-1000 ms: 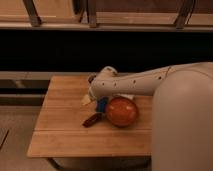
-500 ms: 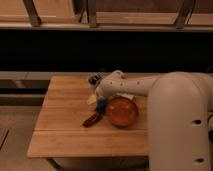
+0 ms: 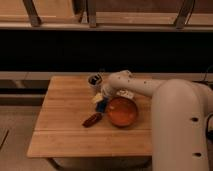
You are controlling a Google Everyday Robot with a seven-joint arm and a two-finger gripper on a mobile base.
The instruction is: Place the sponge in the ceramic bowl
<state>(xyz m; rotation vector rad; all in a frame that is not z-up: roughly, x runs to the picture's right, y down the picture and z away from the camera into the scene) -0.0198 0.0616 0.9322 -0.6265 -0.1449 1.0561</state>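
Whether the gripper (image 3: 102, 99) is spread or closed cannot be told; its tip is a dim shape merging with the things under it. It sits low over the wooden table (image 3: 65, 131), at the left edge of the ceramic bowl (image 3: 124, 113), with the pale arm (image 3: 136, 86) bending down to it from the right. The arm runs across the back of the table and joins the large rounded robot body (image 3: 182, 131), which fills the lower right of the view.

The sponge (image 3: 101, 107), a small bright blue block, lies right below the gripper, just beside the left rim of the bowl and outside it. Whether the gripper touches the sponge cannot be made out. A pale yellowish thing (image 3: 96, 98) shows just above the sponge, next to the gripper; what it is cannot be told.

The bowl is round, glossy and orange, and stands upright near the middle of the table, slightly right. Nothing shows inside it. A dark reddish-brown oblong object (image 3: 92, 119) lies at a slant in front of and left of the sponge, near the bowl but apart from it. A small dark cup (image 3: 94, 80) with a pale rim stands upright at the back edge of the table, behind the gripper and apart from the bowl.

Behind the table runs a dark band (image 3: 60, 50), with a pale ledge (image 3: 125, 22) along the top of the view.
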